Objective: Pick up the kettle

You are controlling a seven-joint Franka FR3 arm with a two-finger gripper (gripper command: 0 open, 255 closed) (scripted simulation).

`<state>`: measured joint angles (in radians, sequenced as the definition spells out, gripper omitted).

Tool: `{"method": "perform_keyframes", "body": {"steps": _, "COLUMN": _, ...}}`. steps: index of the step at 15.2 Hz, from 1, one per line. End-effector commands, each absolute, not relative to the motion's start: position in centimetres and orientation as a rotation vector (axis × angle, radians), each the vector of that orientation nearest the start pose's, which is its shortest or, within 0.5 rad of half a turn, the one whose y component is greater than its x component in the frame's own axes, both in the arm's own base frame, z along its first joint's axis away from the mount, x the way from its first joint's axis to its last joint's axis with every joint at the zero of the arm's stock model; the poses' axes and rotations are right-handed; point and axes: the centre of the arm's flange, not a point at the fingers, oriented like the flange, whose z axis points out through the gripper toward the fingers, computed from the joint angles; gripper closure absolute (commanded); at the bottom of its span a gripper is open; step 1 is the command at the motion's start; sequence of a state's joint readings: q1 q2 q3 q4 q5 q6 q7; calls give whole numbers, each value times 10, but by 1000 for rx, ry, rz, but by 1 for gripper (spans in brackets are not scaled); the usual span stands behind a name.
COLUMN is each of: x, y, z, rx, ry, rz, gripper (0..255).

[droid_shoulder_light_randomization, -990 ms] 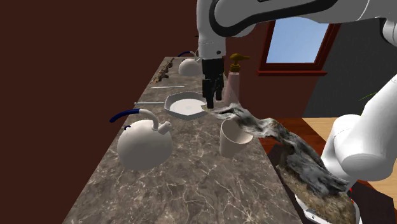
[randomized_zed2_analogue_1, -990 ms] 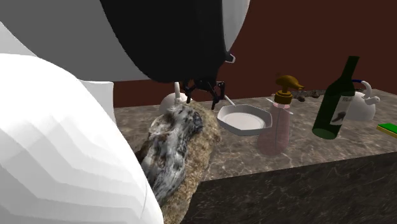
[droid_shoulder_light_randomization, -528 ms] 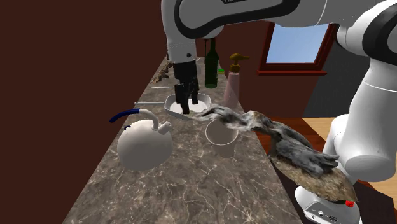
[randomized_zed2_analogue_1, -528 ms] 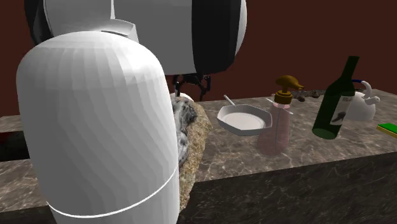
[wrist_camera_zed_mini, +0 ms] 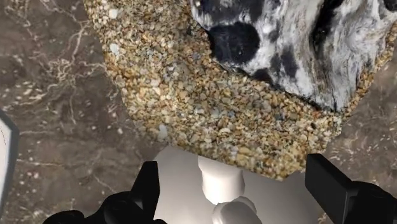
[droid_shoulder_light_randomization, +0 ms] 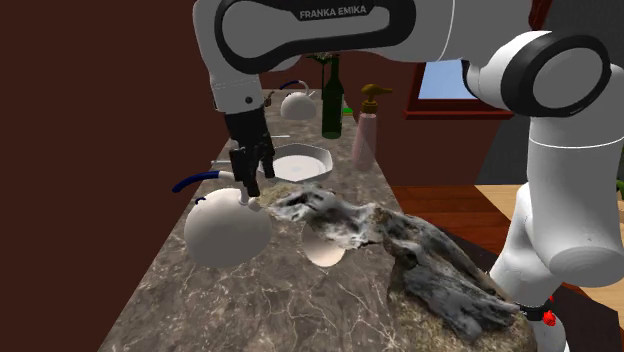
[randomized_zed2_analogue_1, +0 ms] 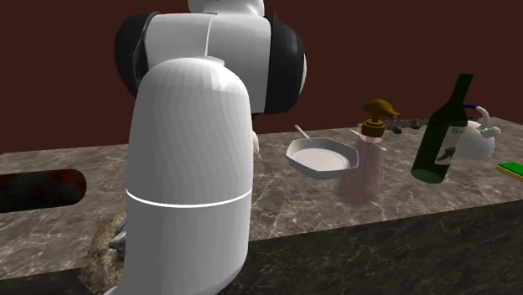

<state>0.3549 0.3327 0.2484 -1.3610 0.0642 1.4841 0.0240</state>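
Franka's black gripper [droid_shoulder_light_randomization: 250, 188] hangs just above the nearer kettle [droid_shoulder_light_randomization: 225, 232], on its spout side. In the wrist view its two fingers [wrist_camera_zed_mini: 149, 191] stand well apart and hold nothing. Between them is a narrow white part of the kettle, which I judge to be the spout.

This kettle is white and round, with a thin blue handle [droid_shoulder_light_randomization: 192, 182] that arches to the shoulder view's left. It stands on the near part of the counter [droid_shoulder_light_randomization: 300, 310].

Just beside it lies a grey driftwood ornament [droid_shoulder_light_randomization: 400, 245] on a gravel base [wrist_camera_zed_mini: 191, 95], and a white cup [droid_shoulder_light_randomization: 325, 248] shows from under the wood's edge. Farther along are a white bowl [droid_shoulder_light_randomization: 300, 163], a pink soap dispenser [droid_shoulder_light_randomization: 365, 135], a green bottle [droid_shoulder_light_randomization: 332, 100] and a second kettle [droid_shoulder_light_randomization: 295, 102].

I think a grasp from here is risky. The round body looks too broad and smooth for the jaws, and a spout hold could let the kettle swing or slip. One finger could also strike the gravel base on the way down.

The counter is dark veined stone. Behind it is a dark red-brown wall [droid_shoulder_light_randomization: 100, 100], and a red-framed window [droid_shoulder_light_randomization: 470, 70] shows blue sky.
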Motion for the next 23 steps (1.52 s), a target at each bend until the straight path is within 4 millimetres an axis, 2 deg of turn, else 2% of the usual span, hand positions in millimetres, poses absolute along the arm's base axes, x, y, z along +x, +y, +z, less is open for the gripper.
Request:
{"method": "perform_keyframes", "body": {"steps": 1, "x": 533, "y": 349, "z": 513, "rx": -2919, "ry": -866, "rz": 362, "gripper": 0}}
{"method": "perform_keyframes", "body": {"steps": 5, "x": 533, "y": 349, "z": 492, "rx": -2919, "ry": -866, "rz": 362, "gripper": 0}}
{"method": "perform_keyframes", "body": {"steps": 8, "x": 533, "y": 349, "z": 489, "rx": -2919, "ry": -866, "rz": 362, "gripper": 0}}
{"method": "perform_keyframes", "body": {"steps": 9, "x": 533, "y": 349, "z": 489, "rx": -2919, "ry": -866, "rz": 362, "gripper": 255}}
{"method": "perform_keyframes", "body": {"steps": 18, "x": 533, "y": 349, "z": 489, "rx": -2919, "ry": -866, "rz": 362, "gripper": 255}}
{"method": "perform_keyframes", "body": {"steps": 23, "x": 533, "y": 349, "z": 516, "rx": -2919, "ry": -866, "rz": 362, "gripper": 255}}
